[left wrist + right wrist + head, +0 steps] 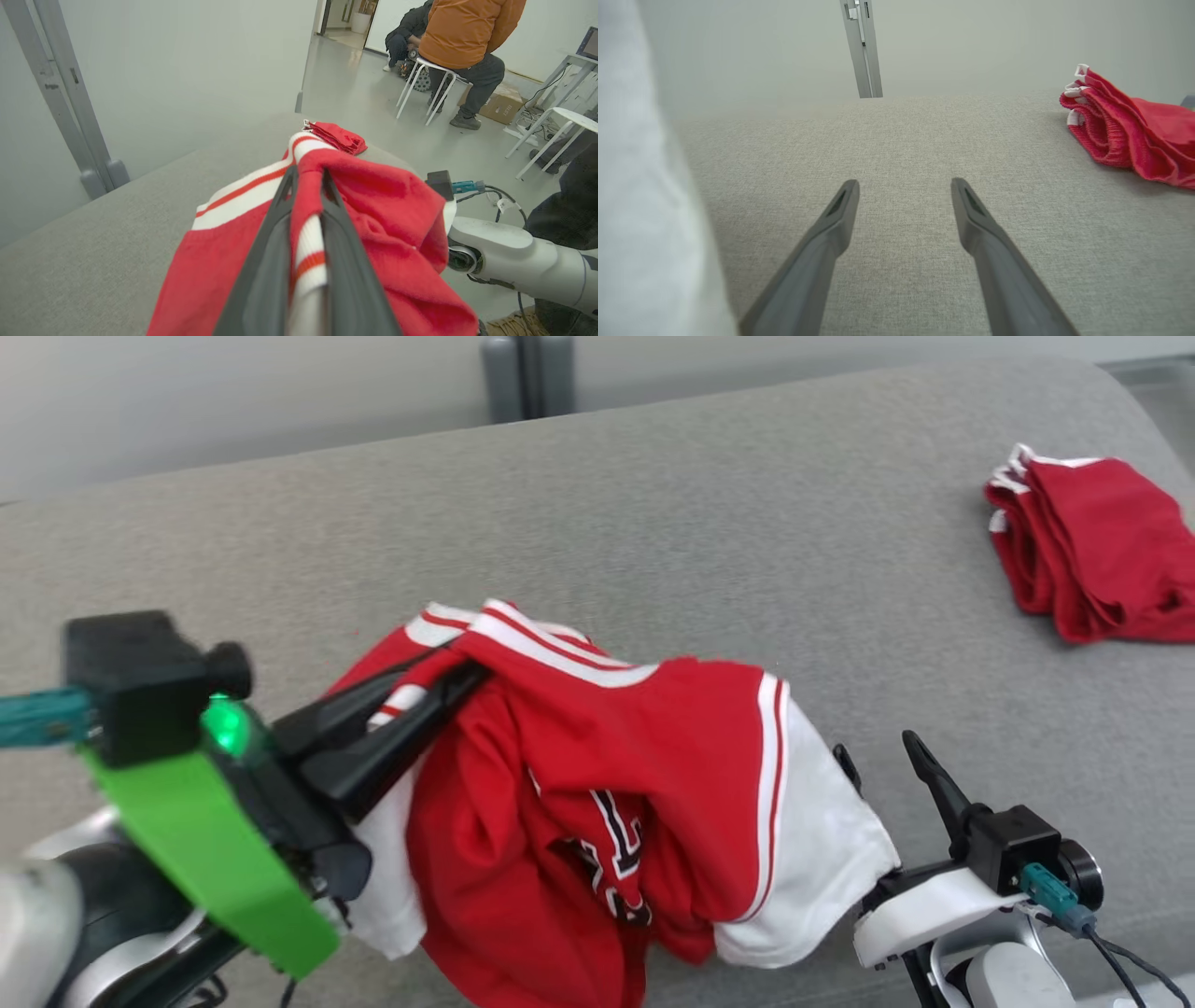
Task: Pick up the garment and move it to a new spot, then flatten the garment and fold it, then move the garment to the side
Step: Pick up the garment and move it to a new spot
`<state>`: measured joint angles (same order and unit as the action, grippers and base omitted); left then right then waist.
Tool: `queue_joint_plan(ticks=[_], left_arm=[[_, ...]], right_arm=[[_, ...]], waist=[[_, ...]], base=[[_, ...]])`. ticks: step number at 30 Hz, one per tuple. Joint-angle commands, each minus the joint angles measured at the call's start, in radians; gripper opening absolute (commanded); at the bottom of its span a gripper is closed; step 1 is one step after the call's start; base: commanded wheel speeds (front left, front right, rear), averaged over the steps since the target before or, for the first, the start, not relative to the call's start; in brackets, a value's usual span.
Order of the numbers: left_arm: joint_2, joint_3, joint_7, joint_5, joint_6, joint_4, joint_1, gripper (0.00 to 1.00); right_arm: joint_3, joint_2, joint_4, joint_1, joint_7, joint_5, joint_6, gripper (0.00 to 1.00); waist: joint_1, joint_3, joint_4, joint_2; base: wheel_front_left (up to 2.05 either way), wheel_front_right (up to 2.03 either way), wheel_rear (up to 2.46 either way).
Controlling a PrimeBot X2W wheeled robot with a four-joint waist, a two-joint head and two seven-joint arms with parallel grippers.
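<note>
Head view, garment point(672, 737) pinched in left gripper point(462, 670)

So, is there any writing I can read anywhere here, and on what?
On the jersey: black-and-white lettering, crumpled into the folds, cannot be read.
On the box on the floor: dark print, too blurred to read.
No other text seen.
</note>
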<state>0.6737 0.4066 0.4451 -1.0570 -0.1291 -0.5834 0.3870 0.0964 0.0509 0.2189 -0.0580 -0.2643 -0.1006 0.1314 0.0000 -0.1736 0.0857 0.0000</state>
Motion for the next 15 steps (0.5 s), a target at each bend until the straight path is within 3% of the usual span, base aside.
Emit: queue_joint_plan(ticks=[1,8,15], left_arm=[[-0.018,0.030,0.000,-0.009,-0.002,0.038,0.031,0.00],[-0.060,0.185,-0.070,0.130,-0.002,0.414,0.165,0.00],[-0.072,0.303,-0.305,0.311,-0.002,0.818,0.338,0.00]], right_arm=[[0.005,0.000,-0.001,-0.018,0.000,-0.011,-0.002,1.00],[0.037,0.000,0.001,-0.043,0.000,-0.066,-0.002,1.00],[0.050,-0.001,0.006,-0.040,0.000,-0.109,-0.001,1.00]], waist=[[0.0000,-0.038,0.100,0.0000],[0.0000,-0.075,0.242,0.0000],[0.0000,-0.103,0.338,0.0000]], base=[[0.00,0.00,0.00],[0.00,0.00,0.00],[0.00,0.00,0.00]])
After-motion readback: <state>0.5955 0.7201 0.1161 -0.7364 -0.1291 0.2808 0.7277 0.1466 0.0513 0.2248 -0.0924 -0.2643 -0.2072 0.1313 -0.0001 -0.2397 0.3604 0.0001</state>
